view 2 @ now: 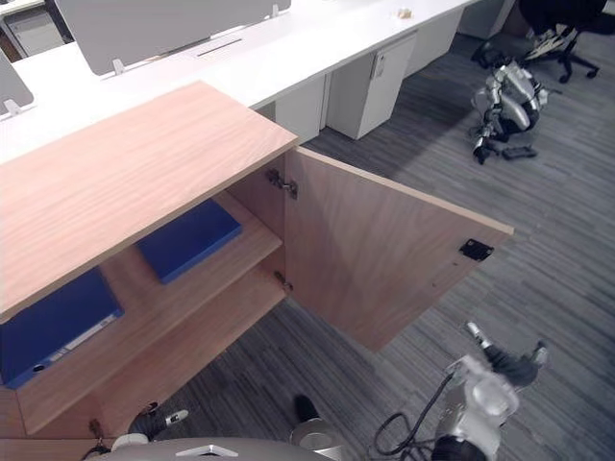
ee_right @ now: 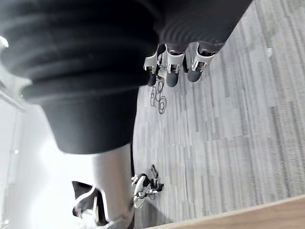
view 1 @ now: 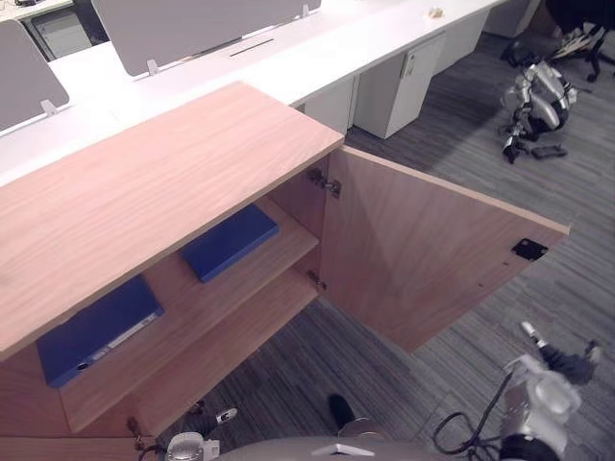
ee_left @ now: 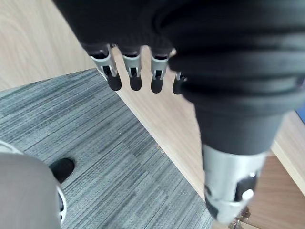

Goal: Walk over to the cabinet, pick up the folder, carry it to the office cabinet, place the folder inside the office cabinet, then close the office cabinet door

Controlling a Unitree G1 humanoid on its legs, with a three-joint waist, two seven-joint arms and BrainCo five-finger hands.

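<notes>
With one blue folder [view 1: 231, 242] and a second blue folder [view 1: 96, 331] on the shelf [view 1: 178, 288] inside the office cabinet [view 1: 144, 182], our left hand [ee_left: 135, 76] and right hand [ee_right: 172, 67] hang empty, fingers loosely straight, and we risk a glancing push leaving its wide-open door [view 1: 432, 259] ajar.

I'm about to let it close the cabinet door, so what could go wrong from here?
The door shows its inner face, and the right hand hangs low on that side; reaching round the edge, it may slip. The left hand hangs by the cabinet front and might get caught.
</notes>
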